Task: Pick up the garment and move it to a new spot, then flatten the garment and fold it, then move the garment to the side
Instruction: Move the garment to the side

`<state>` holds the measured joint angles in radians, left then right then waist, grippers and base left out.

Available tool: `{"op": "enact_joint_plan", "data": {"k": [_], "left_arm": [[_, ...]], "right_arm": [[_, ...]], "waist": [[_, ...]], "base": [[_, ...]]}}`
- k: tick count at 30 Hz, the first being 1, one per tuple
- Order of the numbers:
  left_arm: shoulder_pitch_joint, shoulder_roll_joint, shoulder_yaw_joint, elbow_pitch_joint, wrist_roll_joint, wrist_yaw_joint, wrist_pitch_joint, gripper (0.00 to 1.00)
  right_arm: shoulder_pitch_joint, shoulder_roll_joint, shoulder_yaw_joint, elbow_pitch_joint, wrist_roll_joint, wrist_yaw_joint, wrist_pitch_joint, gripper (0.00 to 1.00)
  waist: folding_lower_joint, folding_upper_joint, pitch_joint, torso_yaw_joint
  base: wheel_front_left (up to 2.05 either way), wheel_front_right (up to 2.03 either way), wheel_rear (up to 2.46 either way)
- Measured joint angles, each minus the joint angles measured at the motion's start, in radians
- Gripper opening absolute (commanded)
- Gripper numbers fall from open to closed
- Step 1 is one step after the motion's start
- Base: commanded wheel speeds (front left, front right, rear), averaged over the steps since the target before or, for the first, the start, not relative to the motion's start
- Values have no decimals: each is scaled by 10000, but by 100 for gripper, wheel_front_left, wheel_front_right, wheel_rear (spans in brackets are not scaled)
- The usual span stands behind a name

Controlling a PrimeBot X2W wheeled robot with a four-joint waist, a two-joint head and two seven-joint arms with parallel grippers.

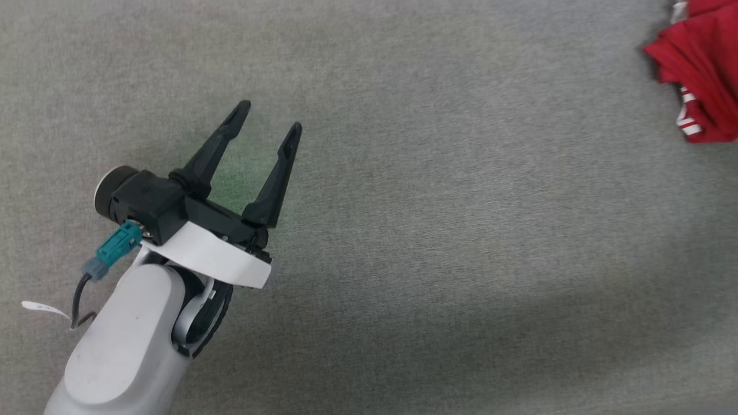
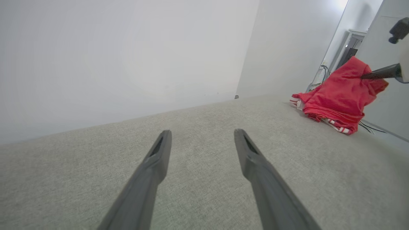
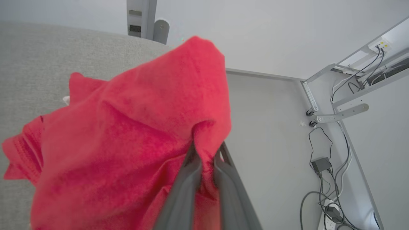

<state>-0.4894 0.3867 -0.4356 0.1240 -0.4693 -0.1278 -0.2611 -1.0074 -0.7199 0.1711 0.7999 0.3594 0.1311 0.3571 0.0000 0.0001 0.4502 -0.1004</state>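
- The grey fabric-covered surface (image 1: 438, 242) spreads across the head view and serves as the ground for everything else.
- A pale wall (image 2: 127, 57) rises beyond the far edge of that surface in the left wrist view.
- The garment (image 1: 706, 63), bright red with thin white stripes at its hem, sits bunched at the far right edge of the surface. Its lower folds rest on the grey fabric, while its top is drawn up into a peak above the surface.
- The pale left forearm (image 1: 127, 346) reaches over the near left part of the surface.
- The left gripper (image 1: 270, 115) hangs above the left half of the surface, well apart from the garment. Its fingers are spread wide with nothing between them.
- The right gripper (image 3: 207, 150) is at the surface's right edge, its two fingers pinched together on a fold of the red cloth at the raised peak.
- Dark cables (image 3: 326, 179) lie on the floor beyond the surface's edge.
- A teal connector (image 1: 115, 248) is plugged in at the left wrist, above the surface.
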Motion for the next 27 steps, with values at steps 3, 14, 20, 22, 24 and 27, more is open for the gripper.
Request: {"op": "enact_joint_plan", "data": {"k": [3, 14, 20, 22, 24, 27], "left_arm": [[-194, -10, -84, 6, -50, 0, -2, 100], [-356, 8, -59, 109, -151, 0, 0, 100], [115, 56, 337, -23, -125, 0, 0, 100], [315, 61, 508, -46, -119, 0, 0, 100], [534, 79, 671, -59, -121, 0, 0, 100], [830, 65, 1007, -102, -165, 0, -2, 100]], "right_arm": [[-153, 253, -368, 602, -520, 0, -428, 0], [-518, 844, -1544, 2405, -1758, 0, -1476, 31], [-710, 986, -2013, 2813, -2199, 0, -1847, 100], [-738, 1014, -2057, 2894, -2359, 0, -1904, 100], [-742, 1099, -2115, 2920, -2397, 0, -2036, 100], [-742, 1256, -2138, 2894, -2428, 0, -2247, 100]], "waist": [[0, -1, 213, 143], [0, -1, 401, 688], [0, 0, 102, 715], [0, 0, -43, 699], [0, 0, -196, 678], [0, -1, -443, 655]], "base": [[0, 0, 0], [0, 0, 0], [0, 0, 0], [0, 0, 0], [0, 0, 0], [0, 0, 0]]}}
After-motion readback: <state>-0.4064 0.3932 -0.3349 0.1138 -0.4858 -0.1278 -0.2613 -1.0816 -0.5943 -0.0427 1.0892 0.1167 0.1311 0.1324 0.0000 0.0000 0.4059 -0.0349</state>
